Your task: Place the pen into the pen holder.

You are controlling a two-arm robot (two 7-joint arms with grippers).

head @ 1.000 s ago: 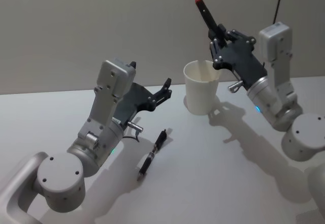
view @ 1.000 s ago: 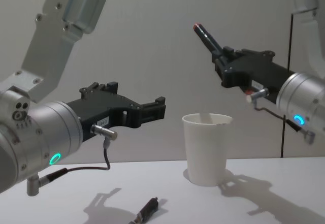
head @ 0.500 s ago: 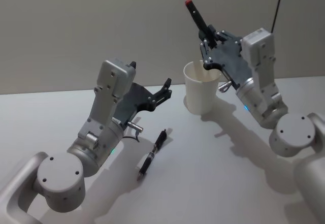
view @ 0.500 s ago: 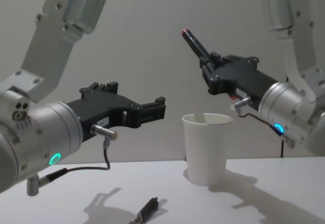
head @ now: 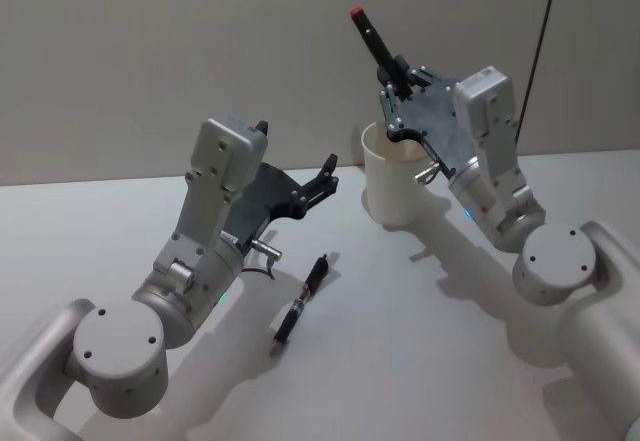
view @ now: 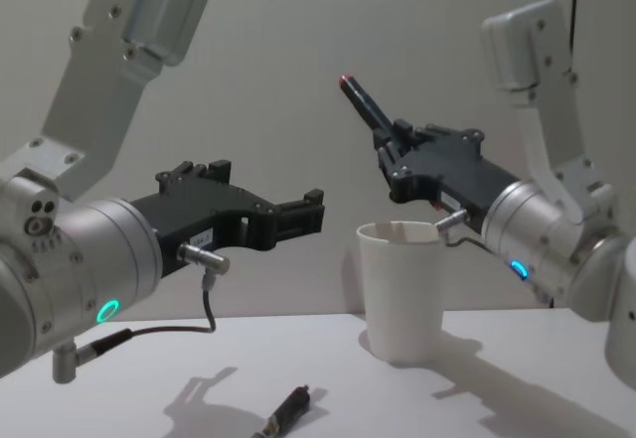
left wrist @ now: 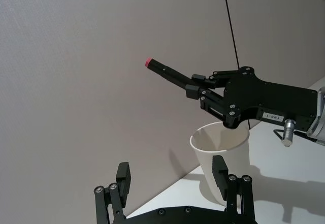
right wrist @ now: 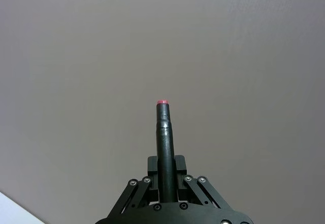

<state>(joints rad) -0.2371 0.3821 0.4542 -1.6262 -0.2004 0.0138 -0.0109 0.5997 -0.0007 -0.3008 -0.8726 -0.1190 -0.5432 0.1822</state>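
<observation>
Aslant, pen [head: 375, 41] in right gripper [head: 398, 74], red-end up

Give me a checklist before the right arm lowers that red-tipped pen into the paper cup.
1. Right gripper shut on the red-tipped pen: ok.
2. Pen upright: not ok, it leans.
3. Pen's lower end over the mouth of the pen holder: cannot tell, hidden behind the gripper.
4. Pen holder upright on the table: ok.
5. Left gripper open, apart from the pen holder: ok.
6. Second pen lying apart from the pen holder: ok.
</observation>
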